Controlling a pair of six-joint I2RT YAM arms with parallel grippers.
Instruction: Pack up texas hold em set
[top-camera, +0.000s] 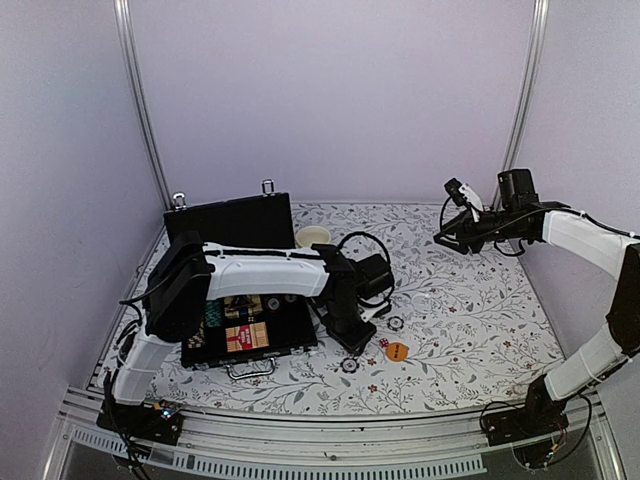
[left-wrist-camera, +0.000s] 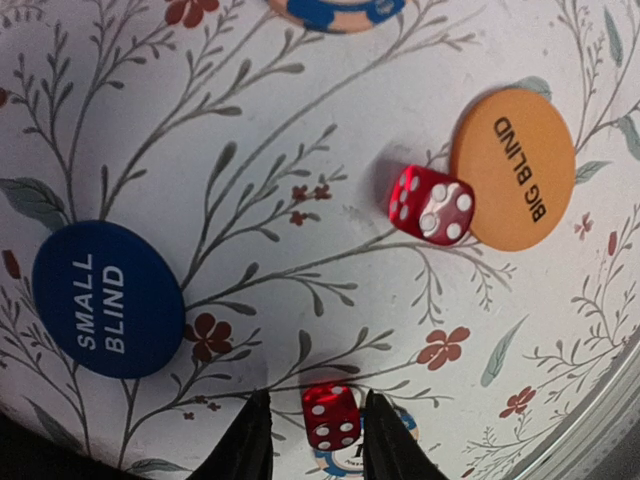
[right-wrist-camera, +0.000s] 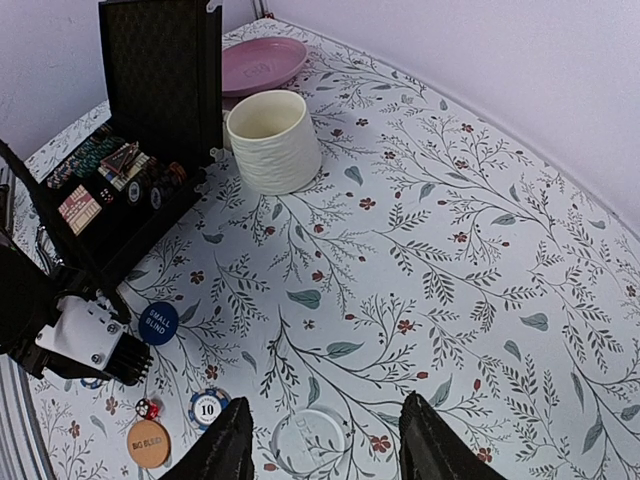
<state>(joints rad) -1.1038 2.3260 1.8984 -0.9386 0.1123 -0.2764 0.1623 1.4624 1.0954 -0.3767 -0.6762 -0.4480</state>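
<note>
L gripper (left-wrist-camera: 317, 396): jaws narrow, set either side of a red die (left-wrist-camera: 331, 415). There's a gap on one side and the other finger is v. close; can't tell if it touches. The die sits partly over a chip (left-wrist-camera: 345, 462) just under the jaws.

Ahead of the jaws, to one side, is a blue round button (left-wrist-camera: 108, 298) reading "SMALL BLIND". On the other side is an orange button (left-wrist-camera: 513, 168) reading "BIG BLIND", w/ a 2nd red die (left-wrist-camera: 431, 203) touching its edge. Further ahead, a blue-and-peach chip (left-wrist-camera: 335, 8) is cut off by the frame.

R gripper (right-wrist-camera: 328, 403): jaws wide, holding nothing, up off the table (right-wrist-camera: 520, 230). Over by the L gripper is a blue-striped chip (right-wrist-camera: 208, 407) marked "10".

Black case (right-wrist-camera: 160, 70) is open, lid upright, well beyond the R jaws and just behind the L arm; chips and cards are in its tray. Cream mug (right-wrist-camera: 272, 140) stands just beside the lid, w/ a pink plate (right-wrist-camera: 262, 65) behind it.
</note>
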